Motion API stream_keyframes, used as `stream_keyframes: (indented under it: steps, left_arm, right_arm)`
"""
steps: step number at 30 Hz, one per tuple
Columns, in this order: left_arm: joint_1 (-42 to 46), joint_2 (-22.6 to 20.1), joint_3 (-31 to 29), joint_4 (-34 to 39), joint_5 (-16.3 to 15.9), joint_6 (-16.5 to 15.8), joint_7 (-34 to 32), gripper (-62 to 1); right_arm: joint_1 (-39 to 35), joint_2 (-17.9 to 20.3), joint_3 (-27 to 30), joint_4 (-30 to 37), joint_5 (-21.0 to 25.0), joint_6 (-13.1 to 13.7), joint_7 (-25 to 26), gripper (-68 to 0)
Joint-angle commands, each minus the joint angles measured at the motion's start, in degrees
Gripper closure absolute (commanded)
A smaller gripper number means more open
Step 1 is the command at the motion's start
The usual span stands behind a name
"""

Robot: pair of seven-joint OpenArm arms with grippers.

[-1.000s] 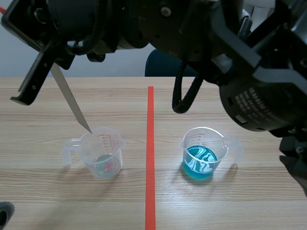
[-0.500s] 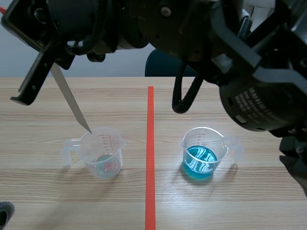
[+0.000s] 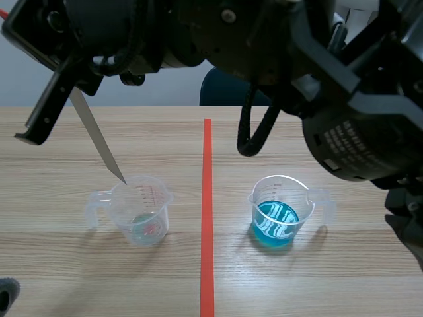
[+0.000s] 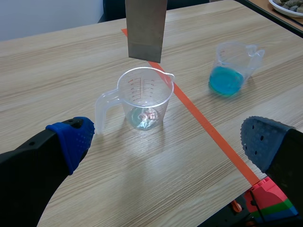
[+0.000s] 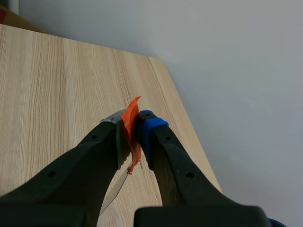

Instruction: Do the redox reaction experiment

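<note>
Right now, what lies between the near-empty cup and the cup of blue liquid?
Only the orange-red tape line on the bare table, nothing else; the scene view shows it.

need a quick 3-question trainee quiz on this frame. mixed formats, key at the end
1. True or false: the left end effector is shut on the clear cup.
2. Multiple choice: the lower tip of the metal strip is A) pressed between the left end effector's fingers, B) just above the clear cup's rim, C) resting against the clear cup's handle.
3. Fill in: the right end effector is shut on the strip at its ____-coloured tab.

Key: 1 false (it is open, with the cup ahead of it, untouched); 2 B; 3 orange.
</note>
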Motion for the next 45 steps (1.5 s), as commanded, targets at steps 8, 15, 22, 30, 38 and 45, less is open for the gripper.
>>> stream_keyframes:
  steps: [8,15,22,30,38,45]
  left_arm:
    - [0.1,0.3,-0.3,1.3,-0.2,-0.1,-0.8,-62.3]
    - [0.1,0.3,-0.3,1.3,-0.2,-0.1,-0.8,-62.3]
    - [0.1,0.3,-0.3,1.3,-0.2,-0.1,-0.8,-62.3]
    - [0.1,0.3,-0.3,1.3,-0.2,-0.1,-0.8,-62.3]
    - [0.1,0.3,-0.3,1.3,-0.2,-0.1,-0.8,-62.3]
    - [0.1,0.3,-0.3,1.3,-0.2,-0.1,-0.8,-62.3]
  right_arm:
    - [0.7,0.7,0.9,0.2,-0.1,-0.3,1.0,-0.4]
    - [-0.8,5.2,3.1,1.4,-0.2,2.4,4.3,-0.4]
    - [-3.1,14.1,7.0,6.2,0.0,2.8,10.7,-0.4]
    - [-8.3,25.6,12.4,11.3,0.5,5.6,18.9,-0.4]
    - [-14.6,36.9,22.1,12.4,4.6,11.3,28.9,-0.4]
    - [-20.1,44.8,31.6,12.3,5.6,18.6,36.2,-0.4]
